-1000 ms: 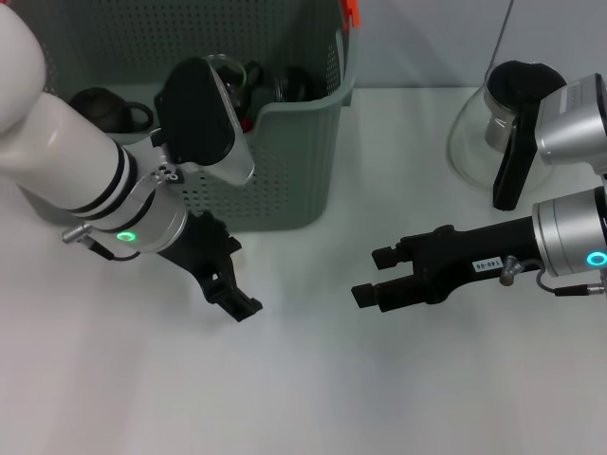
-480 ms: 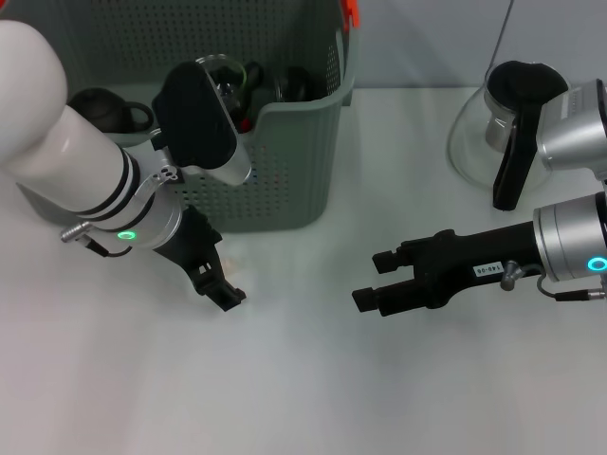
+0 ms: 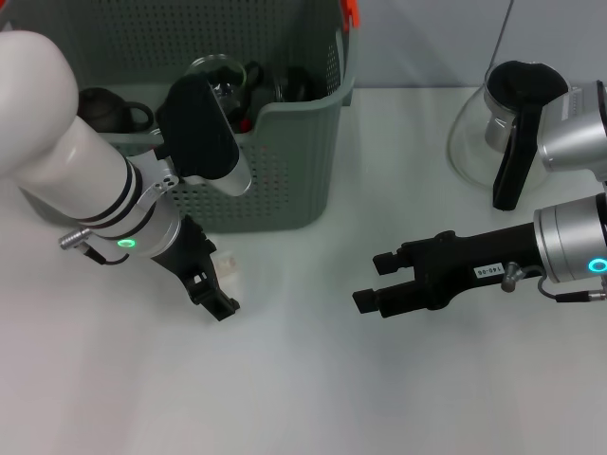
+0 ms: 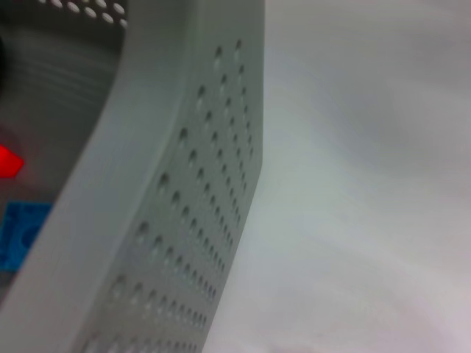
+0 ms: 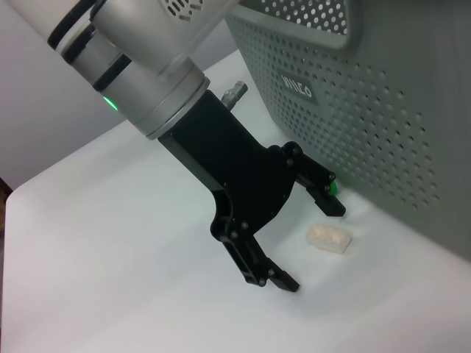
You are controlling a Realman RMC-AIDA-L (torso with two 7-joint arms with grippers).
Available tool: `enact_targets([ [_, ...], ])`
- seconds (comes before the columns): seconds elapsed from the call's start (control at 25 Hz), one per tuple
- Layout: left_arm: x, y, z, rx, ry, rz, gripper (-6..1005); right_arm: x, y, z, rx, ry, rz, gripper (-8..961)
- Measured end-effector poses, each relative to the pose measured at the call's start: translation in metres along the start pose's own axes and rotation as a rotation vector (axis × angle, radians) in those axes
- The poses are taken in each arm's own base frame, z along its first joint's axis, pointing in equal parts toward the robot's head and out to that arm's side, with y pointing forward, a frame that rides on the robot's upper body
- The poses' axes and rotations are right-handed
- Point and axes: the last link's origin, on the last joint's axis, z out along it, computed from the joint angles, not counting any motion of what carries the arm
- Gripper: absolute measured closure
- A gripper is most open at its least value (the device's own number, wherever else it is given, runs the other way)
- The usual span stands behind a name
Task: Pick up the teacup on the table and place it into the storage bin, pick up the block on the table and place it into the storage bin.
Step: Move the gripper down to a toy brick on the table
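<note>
**Your count of what is on view**

You have one storage bin (image 3: 285,142), and inside it you can make out one clear glass vessel (image 3: 216,74), one dark round pot (image 3: 106,109), one small red piece (image 4: 9,160) and one blue piece (image 4: 18,234); other dark shapes in there are too tangled to count. On the white table (image 3: 313,379) you have one small pale block (image 5: 330,238) and one glass carafe (image 3: 493,123) with a black handle. You have two grippers, the left gripper (image 5: 307,239) and the right gripper (image 3: 372,278), each with two fingers, spread apart.
</note>
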Motion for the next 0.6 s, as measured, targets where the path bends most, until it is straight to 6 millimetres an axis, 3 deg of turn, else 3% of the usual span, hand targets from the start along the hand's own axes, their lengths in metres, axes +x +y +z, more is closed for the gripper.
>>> enact_targets([
  [0.28,-0.0003,0.0008,0.0,-0.006,-0.005,0.001,119,0.0004,0.0001,0.0002,-0.001,0.0,0.001,133],
  [0.6,0.0008,0.0001,-0.0001,-0.001,-0.005,0.0,322,0.0012,0.0001,0.0005,-0.002,0.0,0.004,133],
])
